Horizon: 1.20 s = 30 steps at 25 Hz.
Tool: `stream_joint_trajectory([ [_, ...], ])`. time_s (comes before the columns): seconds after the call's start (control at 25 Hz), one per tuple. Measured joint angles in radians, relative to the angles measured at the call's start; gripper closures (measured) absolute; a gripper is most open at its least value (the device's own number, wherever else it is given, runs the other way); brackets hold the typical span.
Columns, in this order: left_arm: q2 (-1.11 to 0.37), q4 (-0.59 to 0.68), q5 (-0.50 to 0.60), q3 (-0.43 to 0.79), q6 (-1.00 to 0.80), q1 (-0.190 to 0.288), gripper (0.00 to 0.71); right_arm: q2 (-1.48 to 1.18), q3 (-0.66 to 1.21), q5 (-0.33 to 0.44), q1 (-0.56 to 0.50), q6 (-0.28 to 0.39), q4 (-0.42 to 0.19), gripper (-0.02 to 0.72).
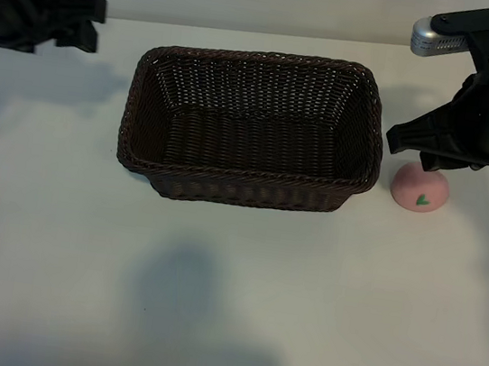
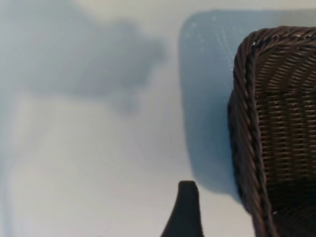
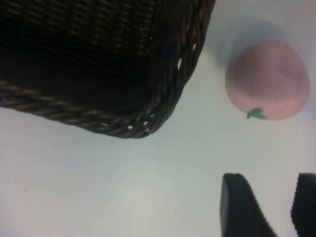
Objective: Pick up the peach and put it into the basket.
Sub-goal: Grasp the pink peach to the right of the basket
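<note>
Peach (image 1: 420, 191) on the bare table (image 1: 227, 308), just beside the basket (image 1: 252, 129) at its right-hand end, apart from the wicker wall and resting with its green leaf mark facing the exterior camera. We see the right gripper (image 1: 426, 154) poised directly above and slightly behind the fruit; in the right wrist view its two dark fingers (image 3: 242, 207) stand partly apart with a gap between them, holding nothing, and the peach (image 3: 269, 81) lies ahead of them, untouched. The left gripper (image 1: 81, 19) sits near the far left corner of the basket, well away from the fruit; only one fingertip shows in its wrist view, so we cannot tell its spread there. We judge the step in hand to be the approach before the grasp. The next move, in our reading, calls for lowering the fingers around the round body, centred so it does not roll aside, then closing, lifting above the braided rim and carrying it over the basket's interior.
</note>
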Motion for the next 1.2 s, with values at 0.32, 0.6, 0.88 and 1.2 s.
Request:
stream_joint_trajectory([
  [0.32,-0.139,0.044,0.077,0.0,0.05,0.052,0.086,0.0,0.0,0.012,0.0,-0.003,-0.002,0.406],
  [0.6,-0.23,0.038,0.121,0.0,0.122,0.29,0.096,0.0,0.0,0.024,0.0,-0.003,-0.004,0.406],
  [0.88,-0.316,-0.072,0.18,0.0,0.229,0.317,0.11,0.0,0.0,0.028,0.0,-0.008,-0.006,0.406],
  [1.2,-0.712,-0.172,0.232,0.004,0.326,0.317,0.114,0.0,0.0,0.029,0.0,-0.012,-0.006,0.405],
])
